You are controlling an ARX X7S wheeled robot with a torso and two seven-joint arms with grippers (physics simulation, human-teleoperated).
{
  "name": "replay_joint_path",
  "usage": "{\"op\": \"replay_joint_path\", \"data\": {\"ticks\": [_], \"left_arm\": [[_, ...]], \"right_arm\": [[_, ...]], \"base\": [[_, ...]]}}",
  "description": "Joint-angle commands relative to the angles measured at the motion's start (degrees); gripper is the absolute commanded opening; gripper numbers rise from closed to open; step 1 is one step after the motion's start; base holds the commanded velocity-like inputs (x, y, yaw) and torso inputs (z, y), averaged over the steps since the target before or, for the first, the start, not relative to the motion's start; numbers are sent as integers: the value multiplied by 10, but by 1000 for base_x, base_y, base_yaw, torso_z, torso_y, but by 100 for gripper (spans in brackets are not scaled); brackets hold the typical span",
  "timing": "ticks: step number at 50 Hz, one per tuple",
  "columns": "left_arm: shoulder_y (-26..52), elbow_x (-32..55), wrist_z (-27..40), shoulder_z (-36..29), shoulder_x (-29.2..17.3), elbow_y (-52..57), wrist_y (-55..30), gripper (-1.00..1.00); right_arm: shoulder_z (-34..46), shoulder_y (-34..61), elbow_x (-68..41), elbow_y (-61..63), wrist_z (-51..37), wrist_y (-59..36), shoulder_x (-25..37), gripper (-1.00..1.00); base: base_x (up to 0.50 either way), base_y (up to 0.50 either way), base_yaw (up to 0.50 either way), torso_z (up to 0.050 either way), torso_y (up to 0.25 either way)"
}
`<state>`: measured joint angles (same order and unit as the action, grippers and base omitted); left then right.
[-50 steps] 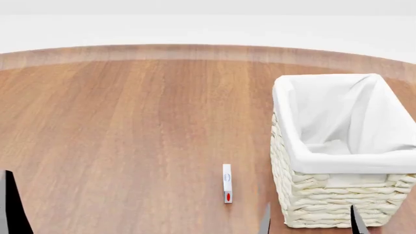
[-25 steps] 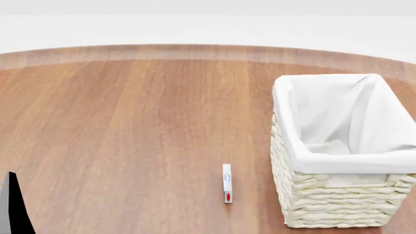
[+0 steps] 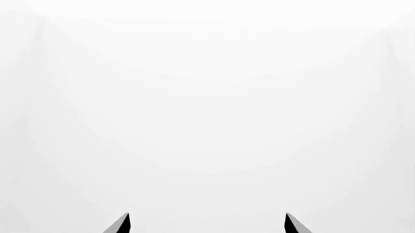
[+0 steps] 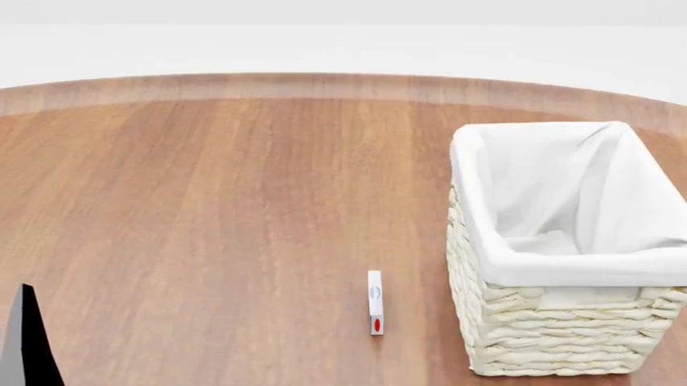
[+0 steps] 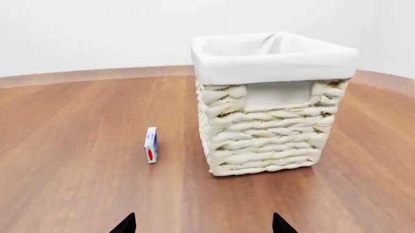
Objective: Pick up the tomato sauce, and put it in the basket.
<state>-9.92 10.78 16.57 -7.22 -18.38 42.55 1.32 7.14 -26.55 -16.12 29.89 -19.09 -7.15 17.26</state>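
The tomato sauce can is not in any view. The cream wicker basket with a white cloth liner stands at the right of the wooden table; no can shows in the part of its inside that I can see. In the right wrist view the basket stands ahead of my right gripper, which is open and empty, low over the table. My left gripper is open and empty and faces only blank white. One of its fingers shows at the head view's lower left corner.
A small thin white box with a red mark stands on edge on the table, just left of the basket; it also shows in the right wrist view. The table's curved far edge meets a white background.
The right gripper's fingertips, at the head view's bottom edge by the basket a second ago, have dropped out of view. The left finger has shifted slightly to the right.
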Motion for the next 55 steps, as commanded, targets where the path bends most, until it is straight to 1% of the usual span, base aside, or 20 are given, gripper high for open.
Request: {"op": "replay_joint_path", "data": {"ticks": [1,17,19,39,55], "left_arm": [[0,-5,3,-5,-3,4,-4,100],[-1,-9,8,-9,-7,9,-5,100],[-1,-8,8,-9,-7,7,-5,100],[2,-6,10,-14,-10,-5,2,100],[-2,-9,14,-19,-13,-3,4,100]], "right_arm": [[-4,-3,-30,-19,4,-7,-3,100],[-3,-4,-36,-41,0,-4,-7,100],[-5,-3,-45,-25,-9,-25,-3,100],[0,3,-69,-26,-22,-66,-1,100],[1,-15,-75,-34,-19,-53,0,100]], "base": [[0,0,0,0,0],[0,0,0,0,0],[0,0,0,0,0],[0,0,0,0,0],[0,0,0,0,0]]}}
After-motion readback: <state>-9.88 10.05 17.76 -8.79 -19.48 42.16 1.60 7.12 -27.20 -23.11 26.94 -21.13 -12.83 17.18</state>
